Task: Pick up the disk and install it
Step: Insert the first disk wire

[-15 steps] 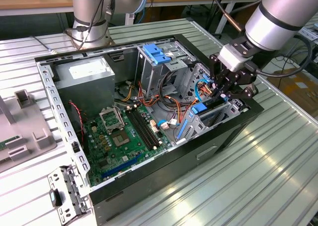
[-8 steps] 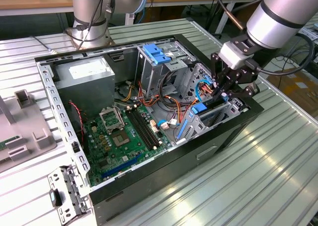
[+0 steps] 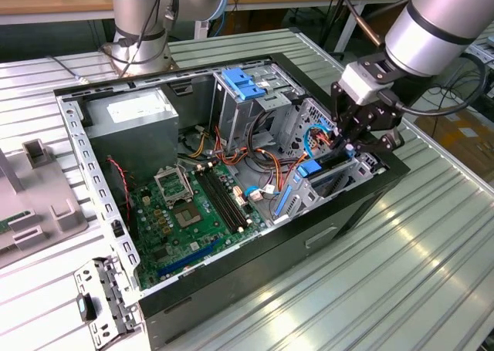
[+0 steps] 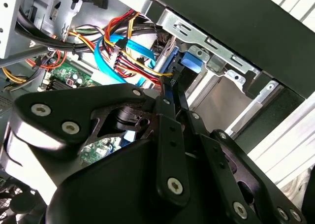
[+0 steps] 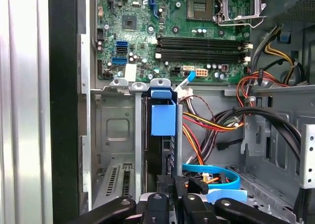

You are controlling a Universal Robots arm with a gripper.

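gripper [image 3: 356, 139] at right of exterior view, over case's [image 3: 363, 204] drive bay | disk [image 5: 162, 135] apparently seated edge-on in bay | finger state: nearly closed

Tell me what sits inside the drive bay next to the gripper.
The disk stands on edge in the bay, blue tab showing. The gripper covers its near end; cables run alongside.

We see an open computer case [image 3: 363, 204] lying on a ribbed metal table [image 3: 401, 274]. Inside, a green motherboard [image 3: 185, 220] sits toward 7 o'clock, with black memory slots [image 5: 199, 42] and a bare processor socket [image 5: 238, 7]. A grey power-supply box [image 3: 131, 127] lies at 10 o'clock of the board. A light-blue latch [image 3: 243, 83] tops the drive cage at 12 o'clock. Red, yellow and orange wires [image 5: 211, 123] cross near a blue flat cable [image 5: 216, 177]
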